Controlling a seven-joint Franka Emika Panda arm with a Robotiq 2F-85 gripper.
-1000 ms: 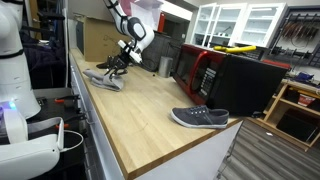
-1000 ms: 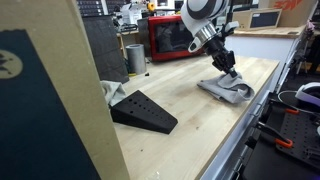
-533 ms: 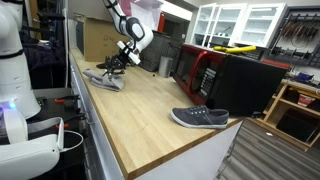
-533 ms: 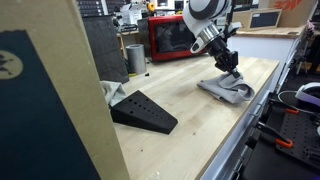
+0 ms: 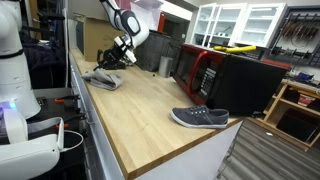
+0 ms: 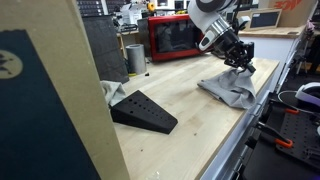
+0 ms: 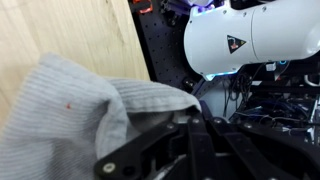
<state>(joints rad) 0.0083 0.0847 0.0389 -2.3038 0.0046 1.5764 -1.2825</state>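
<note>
A grey cloth (image 5: 102, 79) lies near the far end of the wooden table (image 5: 150, 110); it also shows in the other exterior view (image 6: 229, 90). My gripper (image 5: 112, 58) sits just above its far edge (image 6: 241, 63), and one corner of the cloth rises up to the fingers. In the wrist view the fingers (image 7: 195, 118) are pressed together at the edge of the cloth (image 7: 70, 110), which spreads away over the table. The pinched spot itself is hidden by the fingers.
A grey shoe (image 5: 200, 118) lies near the table's front corner. A red microwave (image 5: 195, 68) (image 6: 172, 38) stands at the back. A black wedge (image 6: 145, 110) and a metal cup (image 6: 135, 58) are on the table. A cardboard box (image 5: 98, 38) stands behind the cloth.
The gripper has risen and moved back from the cloth heap, drawing a corner of the cloth up with it; the cloth now slopes up toward the gripper.
</note>
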